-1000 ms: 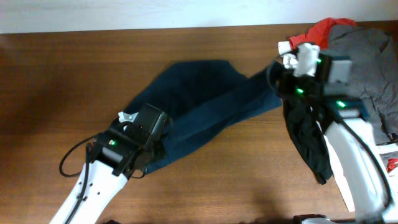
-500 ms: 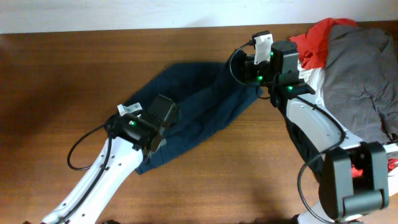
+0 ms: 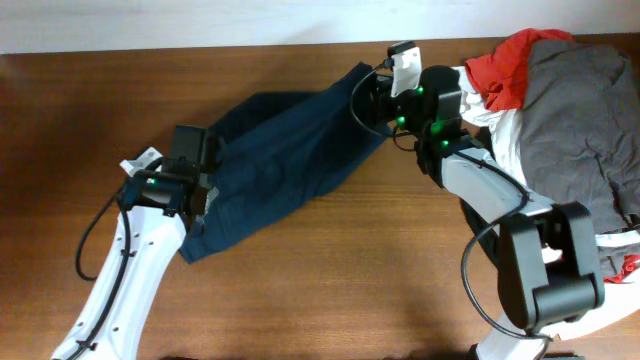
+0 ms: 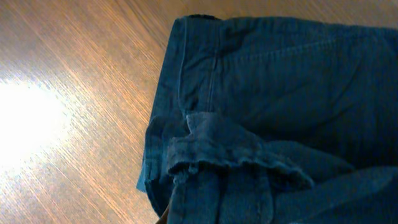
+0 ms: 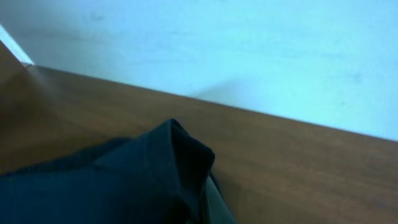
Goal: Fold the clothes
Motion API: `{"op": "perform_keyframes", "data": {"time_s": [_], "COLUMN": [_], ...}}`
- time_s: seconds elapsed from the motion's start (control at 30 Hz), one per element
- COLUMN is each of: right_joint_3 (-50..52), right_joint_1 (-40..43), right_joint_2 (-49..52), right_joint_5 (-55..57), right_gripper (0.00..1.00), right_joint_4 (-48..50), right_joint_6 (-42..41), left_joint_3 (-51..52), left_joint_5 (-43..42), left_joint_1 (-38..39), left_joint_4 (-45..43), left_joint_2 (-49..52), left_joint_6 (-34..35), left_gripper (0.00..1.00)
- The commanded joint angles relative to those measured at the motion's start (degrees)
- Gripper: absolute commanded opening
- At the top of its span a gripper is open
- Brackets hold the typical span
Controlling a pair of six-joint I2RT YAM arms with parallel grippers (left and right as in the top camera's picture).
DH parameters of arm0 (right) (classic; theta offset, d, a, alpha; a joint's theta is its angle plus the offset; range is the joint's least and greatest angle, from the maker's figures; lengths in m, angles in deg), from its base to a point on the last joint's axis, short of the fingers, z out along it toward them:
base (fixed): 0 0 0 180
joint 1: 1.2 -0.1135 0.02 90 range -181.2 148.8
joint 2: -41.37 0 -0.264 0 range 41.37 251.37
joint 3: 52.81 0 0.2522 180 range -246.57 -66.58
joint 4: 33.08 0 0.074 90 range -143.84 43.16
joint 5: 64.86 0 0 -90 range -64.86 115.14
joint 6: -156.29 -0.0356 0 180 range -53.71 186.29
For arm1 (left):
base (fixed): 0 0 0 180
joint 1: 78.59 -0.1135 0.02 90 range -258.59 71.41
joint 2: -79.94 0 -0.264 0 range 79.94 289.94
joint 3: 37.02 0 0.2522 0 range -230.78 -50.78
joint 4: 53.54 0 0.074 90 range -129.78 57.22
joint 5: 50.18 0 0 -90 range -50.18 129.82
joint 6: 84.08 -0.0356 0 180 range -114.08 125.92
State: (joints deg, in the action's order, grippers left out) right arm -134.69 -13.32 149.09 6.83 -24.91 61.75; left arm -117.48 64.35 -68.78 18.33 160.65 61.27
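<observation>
Navy garment (image 3: 285,150) pinched at both ends. Left gripper (image 3: 203,190) clenched on bunched lower-left hem, forearm trailing toward near table edge. Right gripper (image 3: 368,95) clenched on upper-right corner, cloth raised into peak there, arm bent back rightward. Garment stretched diagonally across wooden table (image 3: 330,290), wrinkled, matte. Clothes pile (image 3: 570,100) at far right.
</observation>
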Motion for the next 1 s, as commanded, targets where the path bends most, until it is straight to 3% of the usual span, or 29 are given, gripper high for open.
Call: {"op": "perform_keyframes", "data": {"time_s": [0.0,0.13,0.17,0.2,0.23,0.27,0.3,0.47,0.6,0.73,0.8,0.97], "right_joint_3": [-1.03,-1.38,-1.64,-1.99,-2.34,-2.84,-3.08,-4.5,-6.43,-12.31,-17.42,-19.87], "right_joint_1": [-1.36,-3.04,-3.48,-3.82,-4.07,-4.37,-4.37,-2.49,0.48,2.27,2.45,1.01], "right_joint_2": [3.08,5.31,6.08,6.64,7.3,7.93,8.02,7.06,4.83,3.08,3.13,3.23], "right_joint_5": [2.45,4.15,4.66,5.44,6.91,8.59,9.57,8.98,-0.31,-5.27,-5.05,-5.11], "right_gripper": [0.04,0.04,0.04,0.04,0.18,0.95,0.99,0.99,0.99,0.98,0.98,0.99], "right_joint_4": [4.15,7.23,8.39,9.44,10.29,11.28,11.78,10.4,3.08,-15.32,-29.83,-41.59], "right_joint_6": [-0.44,-2.12,-2.21,-2.95,-4.13,-4.87,-4.98,-4.98,-4.98,-3.04,3.13,8.63], "left_joint_3": [-0.13,-0.09,-0.09,-0.09,-0.09,-0.09,-0.09,-0.9,-3.58,-5.73,-6.43,-8.22], "left_joint_5": [4.31,7.08,8.17,9.11,9.81,11.3,12.24,10.27,5.14,-3.17,-7.23,-8.31], "left_joint_1": [-1.09,-1.09,-1.09,-1.14,-1.14,-1.27,-1.7,-5.49,-7.67,-7.74,-7.74,-7.8], "left_joint_4": [-1.16,-1.95,-2.38,-2.93,-3.32,-4.02,-4.68,-6.54,-6.71,-8.2,-8.2,-8.22], "left_joint_2": [0.04,1.05,1.81,2.47,2.97,3.91,4.52,4.26,4.09,4.09,4.09,4.09], "left_joint_6": [0.98,0.96,0.98,0.96,0.96,0.96,0.94,0.11,-8.57,-20.87,-23.26,-24.22], "left_gripper": [0.01,0.03,0.19,0.47,0.57,0.94,0.99,0.99,0.99,0.99,0.99,0.99]}}
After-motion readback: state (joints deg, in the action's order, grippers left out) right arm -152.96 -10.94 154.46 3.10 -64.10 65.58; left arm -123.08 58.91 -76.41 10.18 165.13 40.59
